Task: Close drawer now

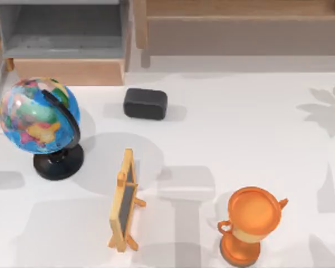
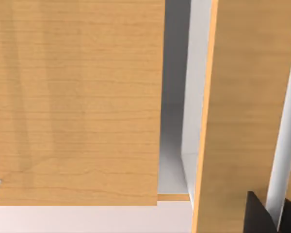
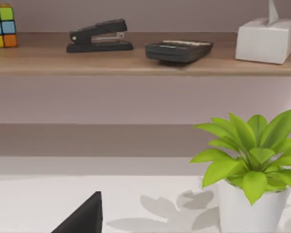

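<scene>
The drawer (image 1: 67,71) stands pulled out at the far left edge of the top view, mostly out of sight. A cabinet's grey floor and inner walls are open to view behind its light tan front panel. In the left wrist view, light wooden panels (image 2: 77,97) fill the picture from close up, with a grey-white gap (image 2: 177,121) between them. A dark part of my left gripper (image 2: 260,217) shows against the nearer panel. I cannot tell which panel belongs to the drawer. A dark part of my right gripper (image 3: 85,219) shows over the white table, facing a wall shelf.
A globe (image 1: 39,117) stands just in front of the cabinet. A black box (image 1: 145,103), a small easel blackboard (image 1: 124,201) and an orange trophy (image 1: 251,223) stand on the table. The brown shelf unit (image 1: 240,28) runs along the back right. A potted plant (image 3: 252,160) is near my right gripper.
</scene>
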Robot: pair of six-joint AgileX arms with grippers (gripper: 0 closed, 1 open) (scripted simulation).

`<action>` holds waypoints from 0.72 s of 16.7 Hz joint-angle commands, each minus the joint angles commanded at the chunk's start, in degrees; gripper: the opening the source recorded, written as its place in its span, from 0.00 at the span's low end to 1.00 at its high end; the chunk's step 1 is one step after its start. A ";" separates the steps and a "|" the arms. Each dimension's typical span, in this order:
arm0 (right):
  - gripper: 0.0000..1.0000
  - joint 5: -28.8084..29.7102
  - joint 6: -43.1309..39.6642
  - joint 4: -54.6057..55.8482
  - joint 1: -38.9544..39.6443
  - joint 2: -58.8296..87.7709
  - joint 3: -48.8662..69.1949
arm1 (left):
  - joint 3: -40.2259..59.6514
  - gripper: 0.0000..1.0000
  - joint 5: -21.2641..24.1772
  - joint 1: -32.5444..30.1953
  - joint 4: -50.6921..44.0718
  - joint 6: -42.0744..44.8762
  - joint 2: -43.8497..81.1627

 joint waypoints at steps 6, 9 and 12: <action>1.00 0.00 0.00 0.00 0.00 0.00 0.00 | 4.35 0.00 -2.39 -2.42 -2.46 -0.11 1.81; 1.00 0.00 0.00 0.00 0.00 0.00 0.00 | 6.17 0.00 -3.44 -3.47 -3.57 -0.23 2.48; 1.00 0.00 0.00 0.00 0.00 0.00 0.00 | 5.82 0.00 -3.31 -3.15 -3.65 -0.29 2.47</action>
